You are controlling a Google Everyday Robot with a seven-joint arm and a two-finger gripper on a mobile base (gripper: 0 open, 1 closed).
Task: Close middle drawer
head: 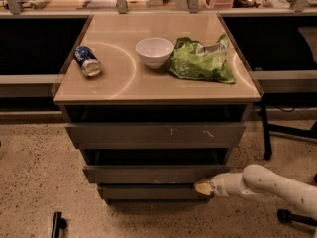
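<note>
Middle drawer (153,173) shows plain front, end effector (202,187) at lower-right corner.

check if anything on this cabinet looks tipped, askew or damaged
The soda can lies tipped on its side at the left of the countertop. The top drawer front carries pale scratches right of centre. The middle drawer looks partly open, with the pincer at its lower right corner.

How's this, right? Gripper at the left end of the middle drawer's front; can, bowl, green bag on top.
Wrong side: the camera view shows the gripper at the right end of the middle drawer front. The can, bowl and green bag on top are correct.
</note>
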